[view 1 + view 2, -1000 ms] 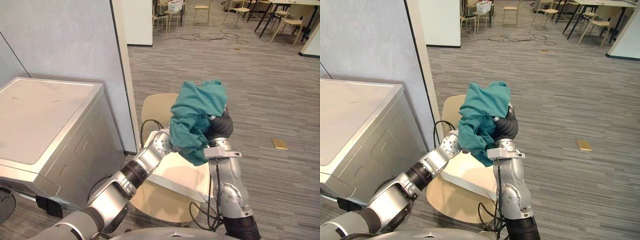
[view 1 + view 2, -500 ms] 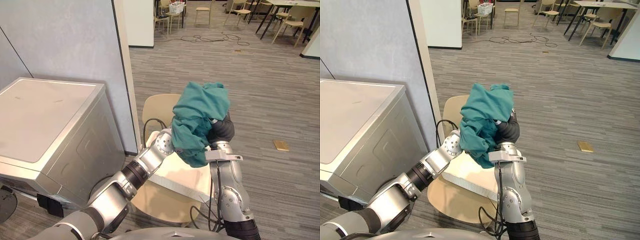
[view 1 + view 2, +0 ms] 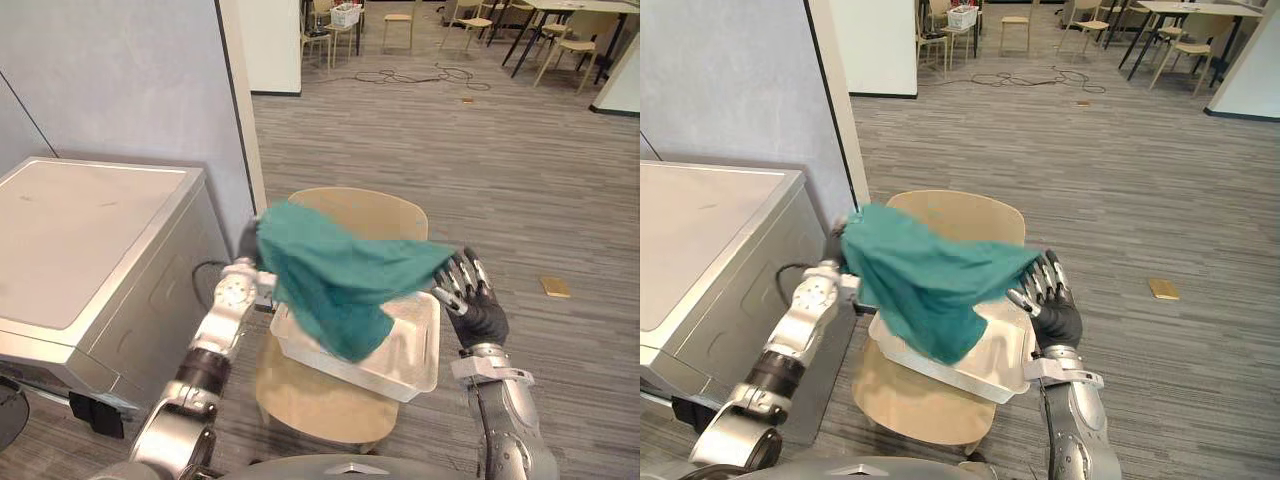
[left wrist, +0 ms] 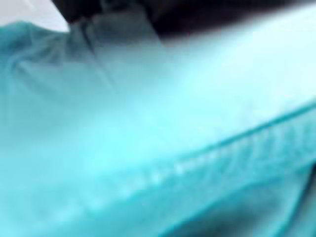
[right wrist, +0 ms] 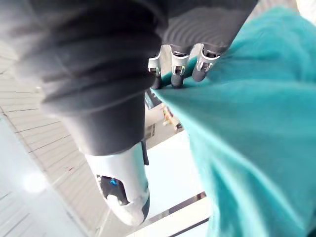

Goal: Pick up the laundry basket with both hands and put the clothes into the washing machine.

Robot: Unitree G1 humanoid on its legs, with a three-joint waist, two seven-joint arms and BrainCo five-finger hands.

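A teal garment hangs stretched above the white laundry basket, which sits on a beige chair. My left hand is at the garment's left end, close to the washing machine, shut on the cloth and mostly covered by it. In the left wrist view the teal garment lies right against the camera. My right hand is on the right of the basket, open with its fingers spread. Its fingertips just touch the garment's right tip.
A grey partition wall stands behind the washing machine. A small wooden piece lies on the floor to the right. Chairs, tables and cables are far back in the room.
My left hand has swung left toward the washing machine, pulling the garment with it. My right hand has let go, opened and dropped to the basket's right side.
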